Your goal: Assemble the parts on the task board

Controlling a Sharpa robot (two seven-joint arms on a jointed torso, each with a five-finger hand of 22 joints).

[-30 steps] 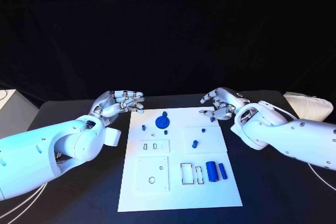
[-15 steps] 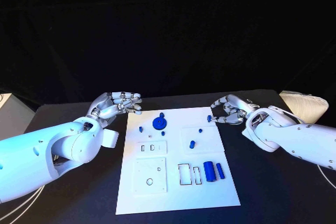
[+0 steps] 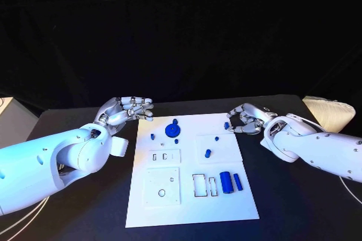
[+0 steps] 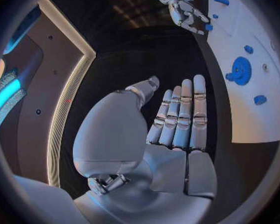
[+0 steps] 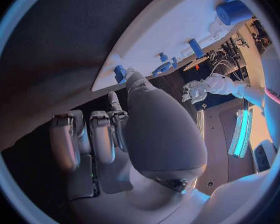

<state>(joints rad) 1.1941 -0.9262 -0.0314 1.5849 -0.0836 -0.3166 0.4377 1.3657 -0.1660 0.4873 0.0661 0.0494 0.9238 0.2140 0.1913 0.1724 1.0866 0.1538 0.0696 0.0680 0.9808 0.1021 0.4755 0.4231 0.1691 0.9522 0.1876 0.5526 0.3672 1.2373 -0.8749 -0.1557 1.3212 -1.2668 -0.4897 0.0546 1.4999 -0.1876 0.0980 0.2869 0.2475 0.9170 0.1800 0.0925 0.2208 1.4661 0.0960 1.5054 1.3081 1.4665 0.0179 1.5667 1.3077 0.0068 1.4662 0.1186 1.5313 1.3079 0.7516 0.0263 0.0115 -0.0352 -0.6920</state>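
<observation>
from my remote seat i log the white board [image 3: 192,199] lying flat in the middle of the black table [image 3: 302,199], long side running away from the robot.

left hand [image 3: 124,110] hovers just off the board's far left corner, over bare table — fingers loosely bent and apart, nothing in them. in the left wrist view the fingers [image 4: 184,114] lie side by side, extended, with the thumb set off to one side; no part touches them.

right hand [image 3: 245,118] sits at the board's far right edge, fingers curled inward. a small blue peg [image 3: 226,126] shows right at the fingertips; in the right wrist view the same peg [image 5: 120,73] stands at the board's edge just beside the thumb tip. i cannot tell whether the hand pinches it or only touches it — the view is poor there.

parts on the board: a blue gear [image 3: 173,130] near the far end, with small blue pieces close beside it; a short blue pin [image 3: 208,154] on the raised square right of centre; a thick blue cylinder [image 3: 225,181] and a thinner blue bar [image 3: 237,182] lying side by side near the right edge, next to two empty rectangular slots [image 3: 206,186].
</observation>
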